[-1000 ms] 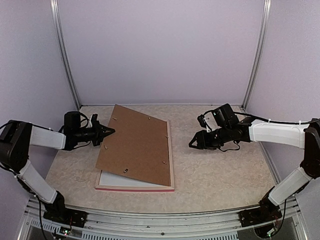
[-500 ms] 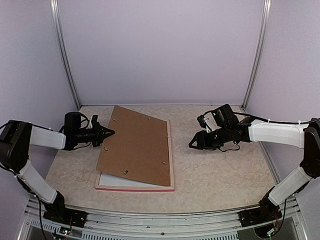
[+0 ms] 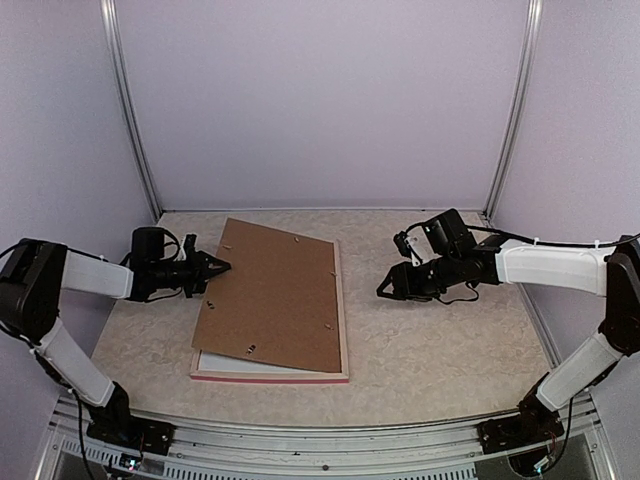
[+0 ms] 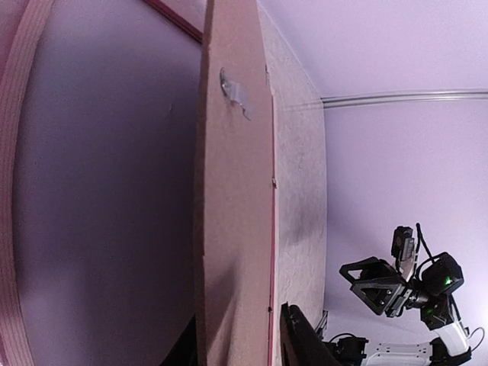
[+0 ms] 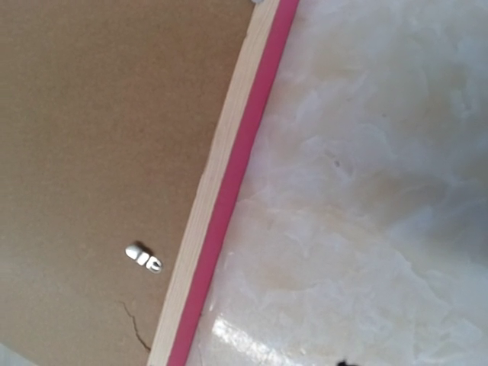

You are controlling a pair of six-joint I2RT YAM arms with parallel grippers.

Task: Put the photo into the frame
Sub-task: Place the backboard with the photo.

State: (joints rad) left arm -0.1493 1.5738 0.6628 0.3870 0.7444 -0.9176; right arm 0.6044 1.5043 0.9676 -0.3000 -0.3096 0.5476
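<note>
Photo (image 3: 222,362) lies white back up inside the frame (image 3: 341,310), which rests face-down on the table (image 3: 440,350) — only a pale strip shows at the near-left corner, the rest hidden under the brown backing board (image 3: 275,295). That board sits skewed across the frame, not dropped in. The left gripper (image 3: 222,266) straddles its left edge, probably to square it. Whether its jaws pinch the board or stand just off it I cannot tell. The right gripper (image 3: 384,290) hovers beside the frame's right rail, part-open and empty — likely placed to steady it.

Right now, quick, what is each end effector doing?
Left end effector: astride the edge of the brown board; grip cannot be told.
Right end effector: open, empty.
</note>
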